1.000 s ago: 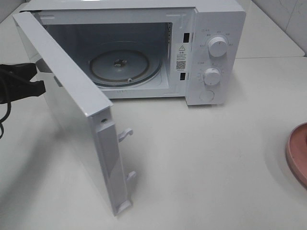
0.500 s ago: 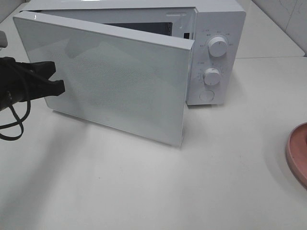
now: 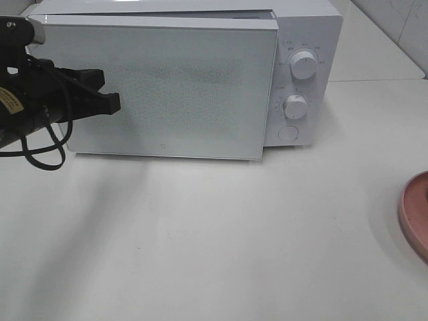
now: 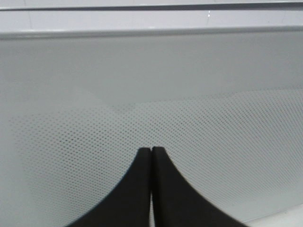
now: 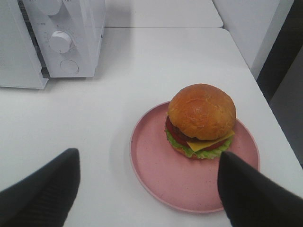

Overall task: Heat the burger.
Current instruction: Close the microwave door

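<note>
The burger (image 5: 201, 118), with its domed golden-brown bun, sits on a pink plate (image 5: 156, 175) in the right wrist view. My right gripper (image 5: 147, 158) hangs open above the near side of the plate, with nothing between its fingers. In the high view only the plate's rim (image 3: 418, 214) shows at the right edge, and the burger is out of frame. The white microwave (image 3: 304, 40) stands at the back. Its door (image 3: 180, 87) is swung almost flat against the body. My left gripper (image 3: 110, 101) is shut, its tips (image 4: 151, 150) against the door's dotted front.
Two round knobs (image 3: 304, 65) (image 3: 295, 105) and a round button (image 3: 288, 133) are on the microwave's right panel. The table's right edge (image 5: 272, 113) runs close beside the plate. A black cable (image 3: 40, 160) loops below the left arm.
The microwave door has swung from wide open to almost shut. My left gripper has moved right with it, pressing on its front. The right side looks unchanged.
</note>
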